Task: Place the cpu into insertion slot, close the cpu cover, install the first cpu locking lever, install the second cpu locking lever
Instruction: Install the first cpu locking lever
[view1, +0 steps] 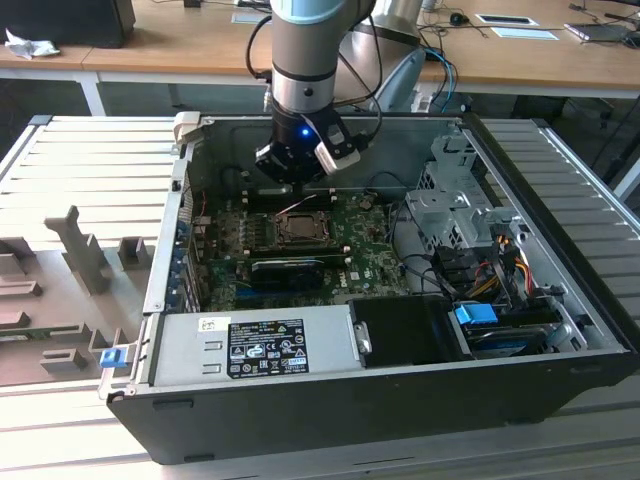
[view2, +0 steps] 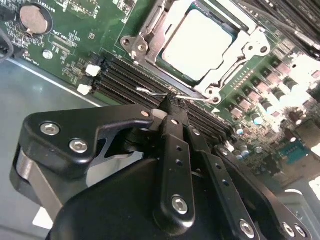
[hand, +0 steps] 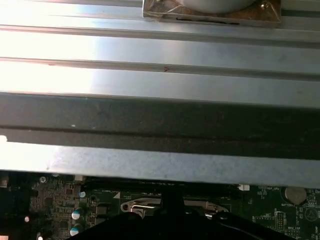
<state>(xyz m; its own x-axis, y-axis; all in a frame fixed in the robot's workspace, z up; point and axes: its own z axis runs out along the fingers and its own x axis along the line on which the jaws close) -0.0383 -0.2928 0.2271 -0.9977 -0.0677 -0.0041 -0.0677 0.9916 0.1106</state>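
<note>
Fingers (view2: 172, 102) closed at lever (view2: 150, 92), cpu (view2: 200, 42) seated — covered

Ribbed metal table (view1: 90, 150), apparently carrying computer case (view1: 400, 385)

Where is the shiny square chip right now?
The flat silver-grey square cpu sits in its socket on the green motherboard, framed by the silvery metal cpu cover. In the exterior view it lies just below the black gripper.

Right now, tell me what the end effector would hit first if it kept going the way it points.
Probably the thin wire lever lying over the memory slots beside the cpu cover. The end effector tips sit right at it in the second wrist view; whether they touch is unclear.
</note>
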